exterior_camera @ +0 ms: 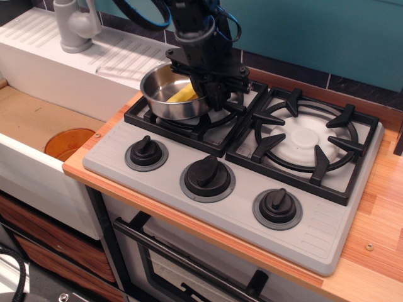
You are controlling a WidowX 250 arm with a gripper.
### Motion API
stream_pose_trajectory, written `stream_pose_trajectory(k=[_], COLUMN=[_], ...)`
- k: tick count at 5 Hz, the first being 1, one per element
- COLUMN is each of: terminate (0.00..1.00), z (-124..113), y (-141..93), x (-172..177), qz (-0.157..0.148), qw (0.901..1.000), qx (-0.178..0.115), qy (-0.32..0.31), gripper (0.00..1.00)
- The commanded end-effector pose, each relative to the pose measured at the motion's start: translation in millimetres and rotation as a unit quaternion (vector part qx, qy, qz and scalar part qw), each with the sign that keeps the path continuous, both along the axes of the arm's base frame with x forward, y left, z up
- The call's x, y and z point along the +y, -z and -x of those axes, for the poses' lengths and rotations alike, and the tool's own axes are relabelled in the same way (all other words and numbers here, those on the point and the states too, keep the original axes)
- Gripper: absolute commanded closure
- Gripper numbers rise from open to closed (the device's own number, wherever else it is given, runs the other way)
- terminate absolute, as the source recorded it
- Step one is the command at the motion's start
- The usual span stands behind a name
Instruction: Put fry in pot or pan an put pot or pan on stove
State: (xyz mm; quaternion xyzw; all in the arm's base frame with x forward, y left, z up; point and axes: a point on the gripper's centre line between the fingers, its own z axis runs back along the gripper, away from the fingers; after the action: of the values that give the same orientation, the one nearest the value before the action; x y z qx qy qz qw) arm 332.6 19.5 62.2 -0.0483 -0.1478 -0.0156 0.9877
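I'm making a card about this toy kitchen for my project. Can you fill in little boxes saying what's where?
fry: yellow fry lying inside the saucepan
saucepan: shiny steel saucepan over the left burner grate
tool: tool at the saucepan's right rim; grip unclear
right burner grate: bare
stove: grey cooktop, three black knobs along the front
sink: orange bowl inside

Teal wall (327, 31) behind the jaws, edged below with dark tiles (352, 85). Wooden table (384, 214) spreading right and forward of the jaws. White draining board (56, 56) and grey tap (75, 25) left of the jaws; oven door handle (182, 264) below.
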Motion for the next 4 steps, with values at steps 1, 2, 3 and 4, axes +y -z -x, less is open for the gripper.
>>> stream_pose_trajectory(k=[1,2,3,4], terminate=[0.00,0.00,0.00,0.00], z=[2,9,15,17], y=[-45,-48,-53,-52], x=[-29,-54,-81,-103], qz=[-0.020,-0.029,-0.042,-0.055], qw=[0.9992,0.9984,0.9967,0.9949], qx=[-0.030,-0.035,-0.037,-0.041], qy=[-0.015,-0.034,-0.058,-0.073], gripper=[1.00,1.00,1.00,1.00])
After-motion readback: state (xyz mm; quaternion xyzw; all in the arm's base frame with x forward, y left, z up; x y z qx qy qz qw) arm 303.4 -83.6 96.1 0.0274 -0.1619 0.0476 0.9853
